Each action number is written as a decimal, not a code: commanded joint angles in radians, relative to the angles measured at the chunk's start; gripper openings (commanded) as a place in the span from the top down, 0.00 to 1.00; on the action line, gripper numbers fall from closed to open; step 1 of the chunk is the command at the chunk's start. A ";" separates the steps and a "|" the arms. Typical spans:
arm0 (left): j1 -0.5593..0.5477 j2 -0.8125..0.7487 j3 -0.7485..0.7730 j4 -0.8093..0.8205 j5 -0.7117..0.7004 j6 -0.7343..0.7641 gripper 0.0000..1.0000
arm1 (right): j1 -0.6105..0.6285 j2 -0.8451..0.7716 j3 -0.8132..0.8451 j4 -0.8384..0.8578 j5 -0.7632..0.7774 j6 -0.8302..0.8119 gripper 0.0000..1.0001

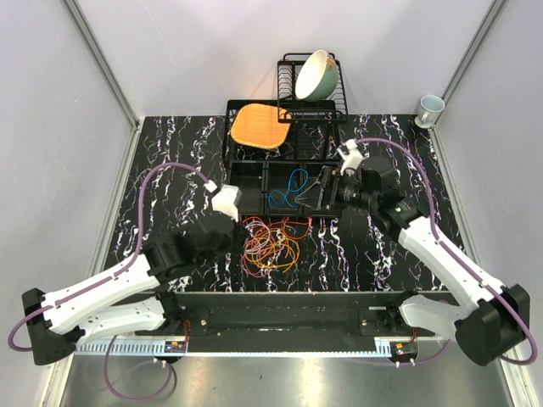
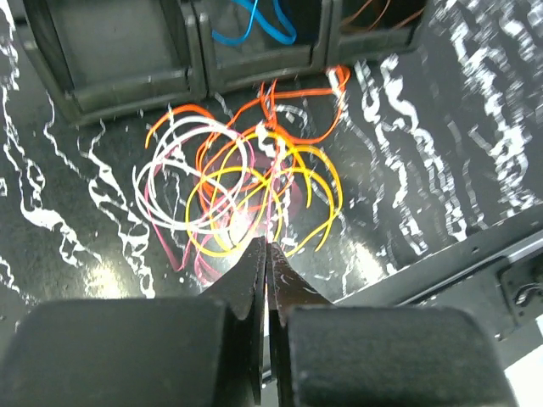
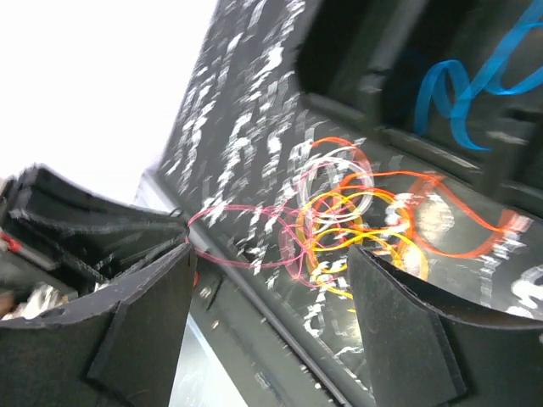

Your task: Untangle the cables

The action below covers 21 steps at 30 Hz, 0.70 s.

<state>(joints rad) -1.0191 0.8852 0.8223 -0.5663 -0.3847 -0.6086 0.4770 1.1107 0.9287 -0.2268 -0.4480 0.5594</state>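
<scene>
A tangle of thin cables [image 1: 271, 246] in orange, yellow, white and pink lies on the black marbled table in front of the black bins. It also shows in the left wrist view [image 2: 246, 178] and the right wrist view [image 3: 365, 229]. My left gripper [image 1: 238, 225] is at the tangle's left edge. Its jaws are shut [image 2: 267, 248] on a pink cable [image 3: 246, 225], which is stretched taut from the tangle. A blue cable [image 1: 293, 188] lies in the middle bin. My right gripper [image 1: 321, 192] hovers over the right bin, open and empty [image 3: 267, 280].
A black three-compartment bin [image 1: 250, 181] stands behind the tangle. A dish rack [image 1: 327, 106] holds a green bowl [image 1: 316, 75] and an orange plate [image 1: 257, 125]. A cup [image 1: 430, 108] stands at the back right. The table's front rail [image 1: 280, 309] is close below the tangle.
</scene>
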 commanded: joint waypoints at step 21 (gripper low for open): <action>0.030 -0.020 0.112 0.000 -0.066 0.010 1.00 | 0.276 0.345 -0.051 0.210 0.028 0.017 0.27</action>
<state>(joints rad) -1.0000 0.8726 0.9012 -0.5835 -0.4171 -0.5953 0.7208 1.4097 0.9039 -0.1307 -0.4797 0.5247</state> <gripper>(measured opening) 0.002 0.738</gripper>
